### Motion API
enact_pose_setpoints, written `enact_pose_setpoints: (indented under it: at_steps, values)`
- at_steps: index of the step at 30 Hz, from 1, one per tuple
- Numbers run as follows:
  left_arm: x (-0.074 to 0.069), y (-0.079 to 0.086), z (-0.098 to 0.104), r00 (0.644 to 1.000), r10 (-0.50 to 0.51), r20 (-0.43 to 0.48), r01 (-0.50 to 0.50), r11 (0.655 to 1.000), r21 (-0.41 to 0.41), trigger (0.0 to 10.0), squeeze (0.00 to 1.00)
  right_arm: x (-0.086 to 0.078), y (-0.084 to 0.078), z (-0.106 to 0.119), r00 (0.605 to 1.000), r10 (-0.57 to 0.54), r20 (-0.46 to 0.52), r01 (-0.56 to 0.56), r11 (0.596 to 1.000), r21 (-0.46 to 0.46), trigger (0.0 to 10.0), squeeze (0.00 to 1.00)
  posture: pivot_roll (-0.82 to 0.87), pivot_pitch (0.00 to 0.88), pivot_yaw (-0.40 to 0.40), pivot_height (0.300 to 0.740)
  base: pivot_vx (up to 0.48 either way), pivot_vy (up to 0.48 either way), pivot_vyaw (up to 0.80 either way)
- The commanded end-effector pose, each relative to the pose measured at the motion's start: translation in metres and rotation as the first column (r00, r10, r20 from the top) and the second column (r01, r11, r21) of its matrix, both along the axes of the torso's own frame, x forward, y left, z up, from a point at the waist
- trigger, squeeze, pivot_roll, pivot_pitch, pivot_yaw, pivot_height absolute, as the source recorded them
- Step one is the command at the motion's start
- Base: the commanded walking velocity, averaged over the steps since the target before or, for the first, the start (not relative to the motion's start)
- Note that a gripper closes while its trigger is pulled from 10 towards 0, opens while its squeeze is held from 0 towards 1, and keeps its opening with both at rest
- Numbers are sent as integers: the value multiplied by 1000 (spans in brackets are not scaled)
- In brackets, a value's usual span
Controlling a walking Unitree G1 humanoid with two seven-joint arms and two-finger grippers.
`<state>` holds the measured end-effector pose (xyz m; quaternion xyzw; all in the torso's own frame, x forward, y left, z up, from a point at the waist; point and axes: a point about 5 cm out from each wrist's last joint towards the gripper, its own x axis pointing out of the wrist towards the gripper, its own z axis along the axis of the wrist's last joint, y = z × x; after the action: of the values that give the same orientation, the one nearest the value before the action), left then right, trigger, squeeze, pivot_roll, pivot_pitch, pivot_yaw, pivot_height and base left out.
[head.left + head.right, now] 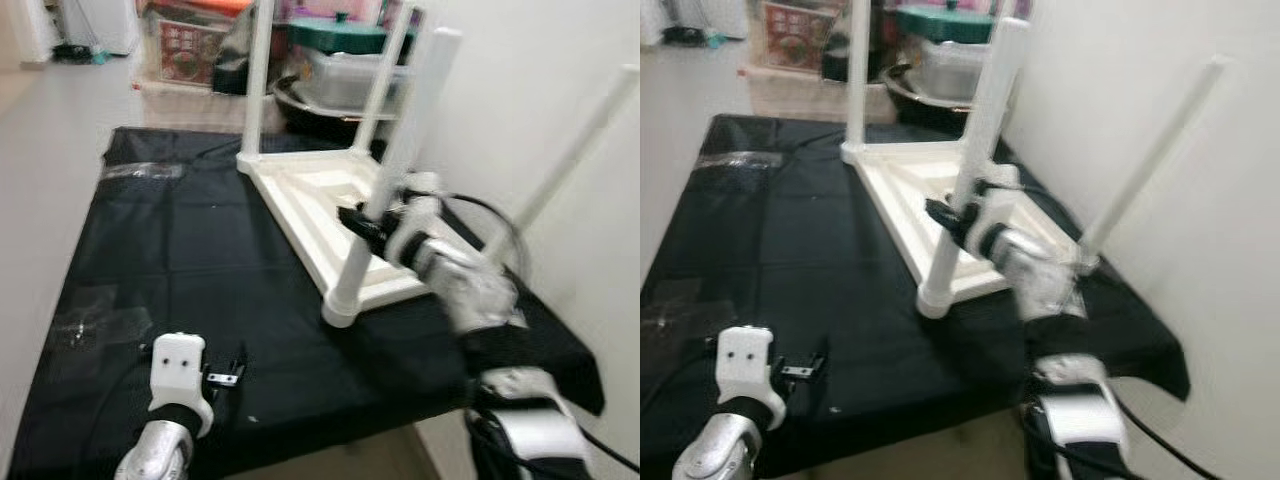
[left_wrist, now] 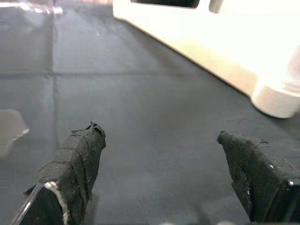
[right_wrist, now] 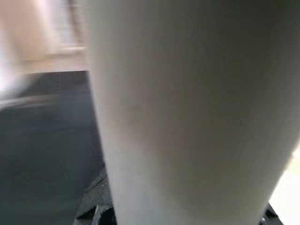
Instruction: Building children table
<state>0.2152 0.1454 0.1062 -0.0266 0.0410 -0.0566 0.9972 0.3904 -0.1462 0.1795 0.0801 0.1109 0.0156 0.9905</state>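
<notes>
**Operator:** Checking the left eye view first. Where is the work?

**Technician:** An upside-down white table top (image 1: 320, 205) lies on a black cloth (image 1: 180, 260) covering the work surface. The near leg (image 1: 395, 170) stands in its corner socket, long axis close to vertical, free end up and tilted slightly toward the wall (image 1: 520, 90). The right gripper (image 1: 365, 222) sits at the leg's lower half, fingers to either side of the tube. The left gripper (image 1: 225, 375) rests low near the cloth's front edge, well apart from the table.

**Operator:** Right eye view?

**Technician:** Same layout. A far leg (image 1: 855, 70) stands upright at the back corner; another leg (image 1: 1150, 160) by the wall leans outward. Clutter sits behind the table; details are blurred.

**Operator:** Left wrist view?

**Technician:** Both taped fingertips (image 2: 77, 159) are spread wide, with nothing between them, above bare cloth. The near socket (image 2: 276, 98) lies ahead of them.

**Operator:** Right wrist view?

**Technician:** White tube surface at very close range, with black finger parts at the frame's lower corners. Jaws appear closed on the near leg; contact itself is hidden.

**Operator:** Procedure for this step?

**Technician:** Judged as seating or tightening the leg.
1. Keep the leg axis square to the table top; correct the tilt before applying force.
2. Grip low, near the socket, to limit leverage.
3. Brace the table edge with the free gripper if the top slides on the cloth.
</notes>
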Motion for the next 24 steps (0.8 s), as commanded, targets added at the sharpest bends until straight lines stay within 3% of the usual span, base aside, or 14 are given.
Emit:
enact_pose_setpoints:
  at_steps: [1, 2, 3, 4, 5, 7, 8, 9, 11, 12, 16, 17, 21, 24]
  values:
    - [-3, -1, -5, 1000, 1, -26, -1, 1000, -5, 10000, 0, -24, -42, -69, 881, -354, -313, 324, 935, -145, 0, 0, 163, 0, -170, 740, 0, 0, 0]
    - [-3, -1, -5, 1000, 1, -26, -1, 1000, -5, 10000, 0, -24, -42, -69, 881, -354, -313, 324, 935, -145, 0, 0, 163, 0, -170, 740, 0, 0, 0]
    - [-5, -1, -6, 1000, -1, -30, 1, 1000, -4, 10000, 0, -35, -42, -75, 842, -434, -321, 409, 901, -146, 0, 0, 177, 0, -170, 740, 0, 0, 0]
    - [-5, -1, -5, 1000, 5, -31, -5, 1000, -2, 10000, 0, -45, -31, -79, 829, -457, -323, 440, 889, -131, 0, 0, 179, 0, -166, 740, 0, 0, 0]
    - [-5, -1, -5, 1000, 5, -31, -5, 1000, -2, 10000, 0, -45, -31, -79, 829, -457, -323, 440, 889, -131, 0, 0, 179, 0, -166, 740, 0, 0, 0]
    - [-5, 0, -5, 999, 12, -30, -12, 1000, -1, 10000, 0, -51, -16, -77, 847, -428, -316, 416, 903, -108, 0, 0, 180, 0, -162, 740, 0, 0, 0]
    - [-5, -1, -5, 999, 15, -33, -15, 1000, -1, 10000, 0, -54, 12, -69, 901, -317, -297, 309, 948, -73, 7686, 0, 171, 0, -155, 740, 0, 0, 0]
    - [-6, -1, -6, 999, 14, -36, -14, 1000, -2, 10000, 0, -52, 22, -66, 917, -264, -298, 260, 964, -54, 10000, 0, 171, 0, -155, 740, 0, 0, 0]
    - [-6, -1, -7, 999, 12, -38, -12, 1000, -3, 10000, 0, -50, 28, -64, 928, -232, -292, 233, 972, -32, 10000, 0, 171, 0, -155, 740, 0, 0, 0]
    - [-6, -2, -7, 999, 10, -39, -10, 1000, -7, 10000, 0, -46, 28, -59, 941, -201, -271, 215, 976, 22, 10000, 1000, 164, 0, -164, 740, 0, 0, 0]
    - [-5, -2, -8, 999, 7, -39, -7, 1000, -10, 10000, 0, -34, 23, -44, 961, -175, -213, 197, 977, 84, 10000, 1000, 163, 0, -170, 740, 0, 0, 0]
    - [-6, -1, -8, 999, 12, -38, -12, 1000, -10, 10000, 0, -23, 13, -27, 986, -112, -124, 127, 985, 119, 10000, 0, 164, 0, -175, 740, 0, 0, 0]
    - [-7, 0, -8, 999, 16, -37, -17, 1000, -12, 10000, 0, -19, 8, -18, 996, -54, -65, 63, 988, 139, 10000, 0, 161, 0, -172, 740, 0, 0, 0]
    - [-6, -4, -8, 999, 4, -34, -5, 1000, -14, 10000, 0, -17, 2, -18, 969, 237, 64, -245, 952, 182, 10000, 0, 169, 0, -170, 740, 0, 0, 0]
